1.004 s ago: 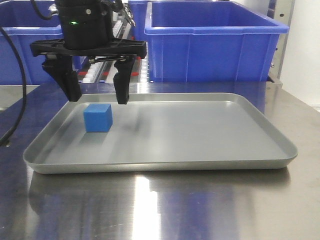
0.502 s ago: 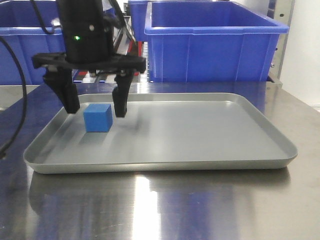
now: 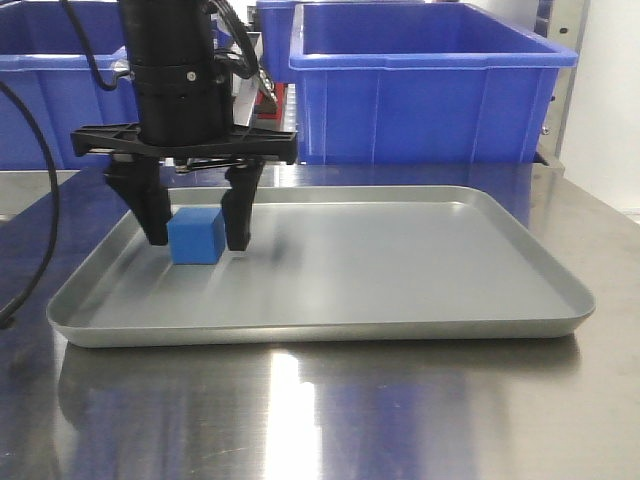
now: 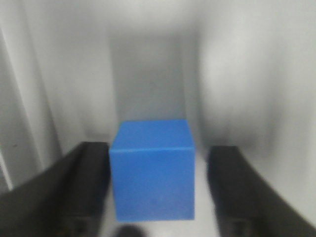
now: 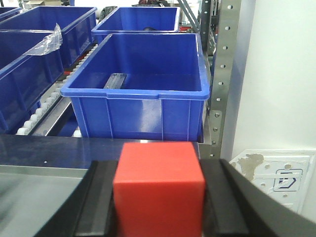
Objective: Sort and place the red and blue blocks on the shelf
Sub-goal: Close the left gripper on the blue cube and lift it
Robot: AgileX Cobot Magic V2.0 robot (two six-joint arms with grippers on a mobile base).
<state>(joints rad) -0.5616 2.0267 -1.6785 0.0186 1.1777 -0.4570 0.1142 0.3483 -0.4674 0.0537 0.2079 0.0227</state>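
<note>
At nine o'clock on the tray point(image 3: 400, 325), the left gripper point(image 3: 197, 239) is straddling the blue block point(image 3: 195, 232), jaws wide; the right gripper point(image 5: 158, 207) is clamping the red block point(image 5: 158, 177); both are awaiting the shelf point(image 5: 224, 74).

From here: left gripper point(image 3: 197, 240) all black, with a round wrist barrel point(image 3: 180, 90), flat crossbar point(image 3: 262, 144) and two tapered fingers point(image 3: 238, 205). Black cables point(image 3: 55, 208) loop off its side. Right gripper point(image 5: 159, 170): I see matte black fingers point(image 5: 98, 207) only.

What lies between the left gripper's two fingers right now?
The blue block, on the grey tray, inside the open left gripper; the left wrist view shows bare tray between it and one finger.
</note>
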